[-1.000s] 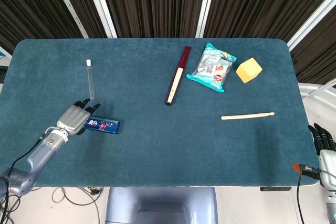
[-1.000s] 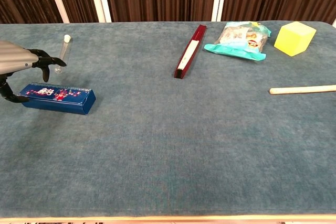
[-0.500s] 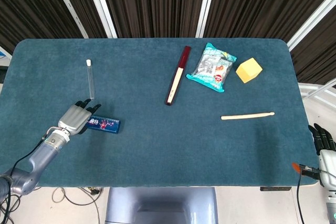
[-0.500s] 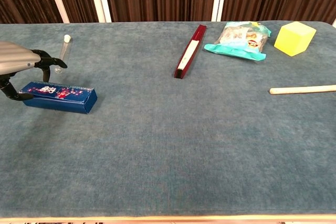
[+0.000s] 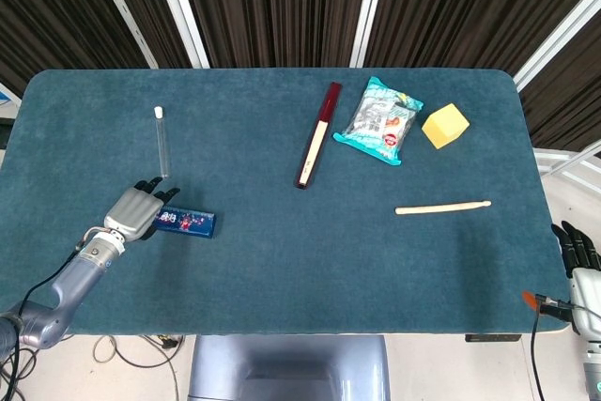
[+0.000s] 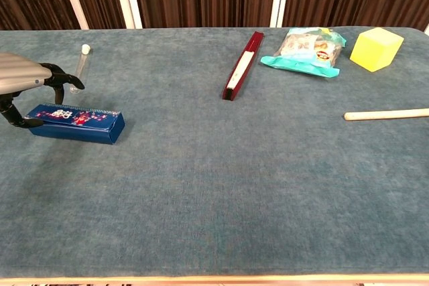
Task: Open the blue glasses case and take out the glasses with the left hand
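Note:
The blue glasses case (image 5: 188,223) (image 6: 79,124) lies flat and closed near the table's front left. My left hand (image 5: 132,212) (image 6: 25,80) arches over its left end. The thumb touches the near-left corner, and the other fingers spread above the far side without closing on it. No glasses are visible. My right hand (image 5: 579,263) hangs off the table's right front edge with its fingers straight and nothing in them; only the head view shows it.
A clear test tube (image 5: 161,143) (image 6: 80,65) lies just behind the left hand. Further back are a dark red slim case (image 5: 317,135) (image 6: 242,65), a snack bag (image 5: 378,120) (image 6: 305,50) and a yellow cube (image 5: 445,126) (image 6: 377,48). A wooden stick (image 5: 441,207) (image 6: 385,114) lies at the right.
The blue case has slid slightly to the right with the left hand at its end. The right hand has not moved.

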